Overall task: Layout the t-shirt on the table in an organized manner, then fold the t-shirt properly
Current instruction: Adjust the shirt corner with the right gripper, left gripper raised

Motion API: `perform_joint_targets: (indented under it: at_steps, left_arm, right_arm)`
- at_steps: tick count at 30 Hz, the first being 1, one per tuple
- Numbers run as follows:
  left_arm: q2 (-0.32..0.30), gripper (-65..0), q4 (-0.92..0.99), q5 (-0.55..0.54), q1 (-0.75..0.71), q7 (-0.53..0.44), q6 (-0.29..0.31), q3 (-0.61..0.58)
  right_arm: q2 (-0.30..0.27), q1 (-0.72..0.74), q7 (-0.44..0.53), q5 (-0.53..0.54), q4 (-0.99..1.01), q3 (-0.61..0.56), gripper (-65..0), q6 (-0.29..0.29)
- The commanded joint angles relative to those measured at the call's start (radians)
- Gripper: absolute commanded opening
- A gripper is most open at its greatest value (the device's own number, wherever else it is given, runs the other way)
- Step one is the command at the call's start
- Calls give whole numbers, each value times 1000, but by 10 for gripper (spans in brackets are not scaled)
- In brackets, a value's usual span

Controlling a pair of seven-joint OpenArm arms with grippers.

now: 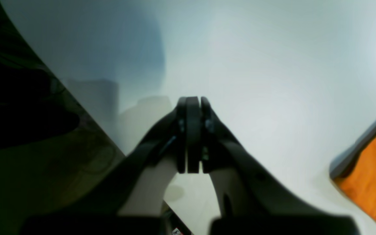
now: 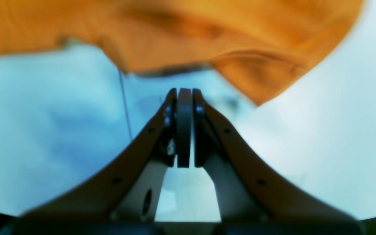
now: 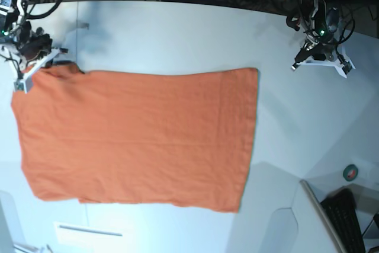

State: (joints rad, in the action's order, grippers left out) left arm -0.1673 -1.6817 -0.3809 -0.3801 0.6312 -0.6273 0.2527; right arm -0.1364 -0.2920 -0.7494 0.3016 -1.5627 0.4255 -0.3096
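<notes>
Lying spread flat on the smooth white table (image 3: pixel 177 34), the plain orange cloth t-shirt (image 3: pixel 136 137) awaits folding; left fingers (image 1: pixel 193 101) and right fingers (image 2: pixel 184 93) pressed together, empty.

Both wrist views are soft and blurred, with fisheye bending at the edges and dark corners. The table (image 1: pixel 273 81) shows bright, washed out with a bluish cast, and the shirt (image 2: pixel 207 29) is out of focus. The base view is sharper, evenly lit from above, with faint shadows.
</notes>
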Motion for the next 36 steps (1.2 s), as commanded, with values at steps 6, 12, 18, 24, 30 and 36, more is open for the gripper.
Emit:
perform_joint_targets:
  at_steps: [6, 12, 18, 24, 30, 36]
  left_arm:
    - [-8, -650, -13, 12, 13, -21, -3, 4]
    - [-8, -650, -11, 16, 10, -21, -3, 4]
    - [-8, -650, -11, 20, 11, -21, -3, 4]
    - [-8, -650, -10, 20, 13, -21, -3, 4]
    - [-10, -650, -10, 20, 14, -21, -3, 4]
    - [-10, -650, -10, 20, 16, -21, -3, 4]
  right_arm:
    - [-16, 90, -25, 6, 31, 2, -650, -1]
    - [-21, 124, -20, 6, 146, 5, -650, -1]
    - [-22, 138, -5, 6, 190, 5, -650, -1]
    - [-55, 159, 15, 5, 259, 2, -650, -1]
    - [-45, 147, 9, 5, 281, 2, -650, -1]
    - [-21, 132, 8, 5, 281, 0, -650, -1]
